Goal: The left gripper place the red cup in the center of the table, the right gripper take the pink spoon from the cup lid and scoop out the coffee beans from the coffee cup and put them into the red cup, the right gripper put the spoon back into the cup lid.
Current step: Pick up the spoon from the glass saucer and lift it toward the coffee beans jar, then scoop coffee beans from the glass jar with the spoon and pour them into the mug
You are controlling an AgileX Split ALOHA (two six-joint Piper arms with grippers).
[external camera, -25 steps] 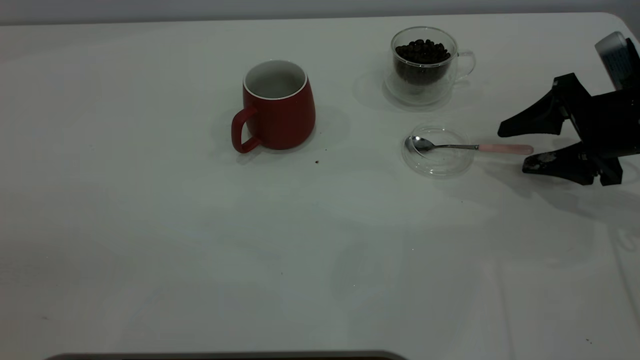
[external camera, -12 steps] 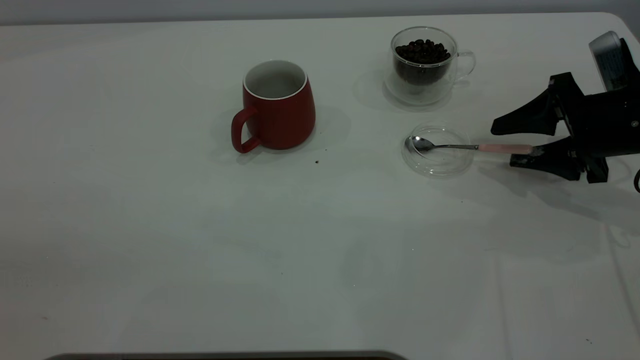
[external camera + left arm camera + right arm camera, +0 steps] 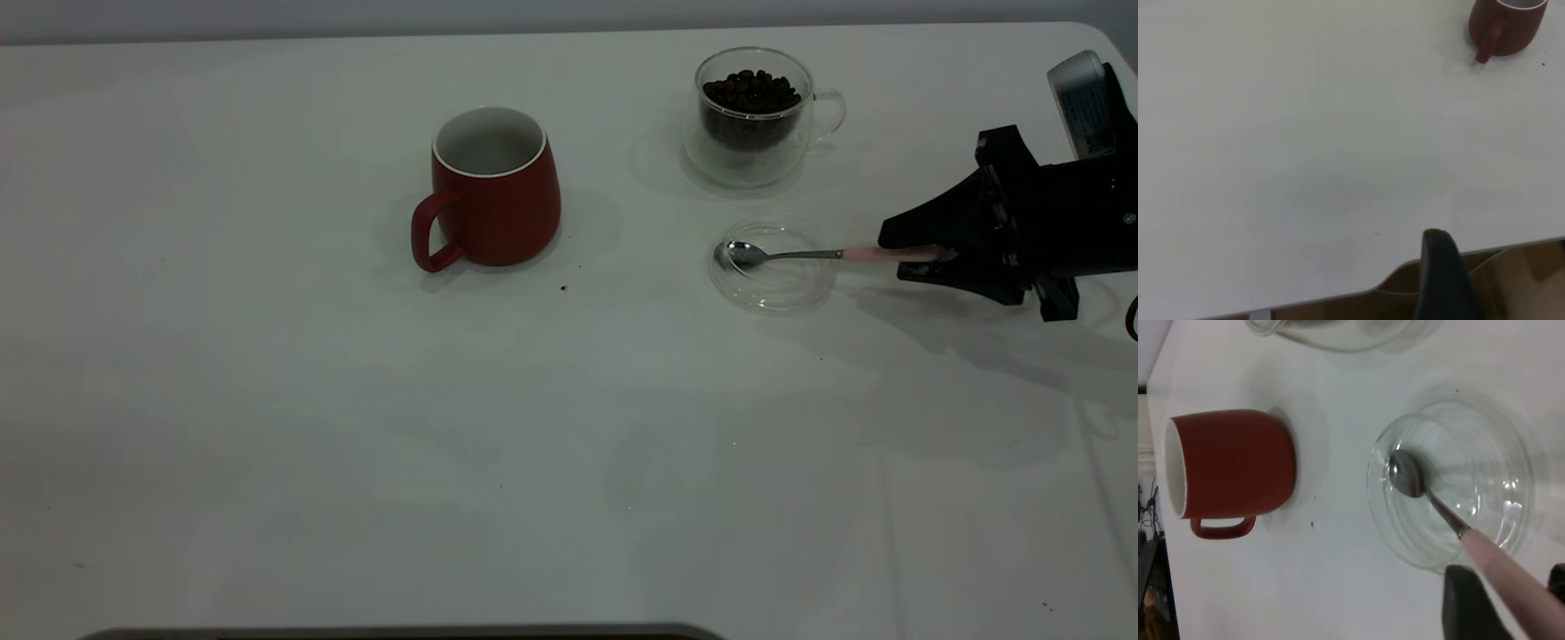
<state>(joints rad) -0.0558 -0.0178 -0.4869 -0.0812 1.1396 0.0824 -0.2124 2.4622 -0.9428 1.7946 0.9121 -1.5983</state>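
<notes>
Pink spoon lies right of center, bowl in the cup lid, handle end between the closing fingers of the right gripper. Red cup stands at upper center of the table; coffee cup upper right.

The right gripper is matte black — two long fingers tapering to points from a blocky black body. At its one o'clock sits a pale grey, rounded housing. A thin black cable loops out at its four o'clock.
</notes>
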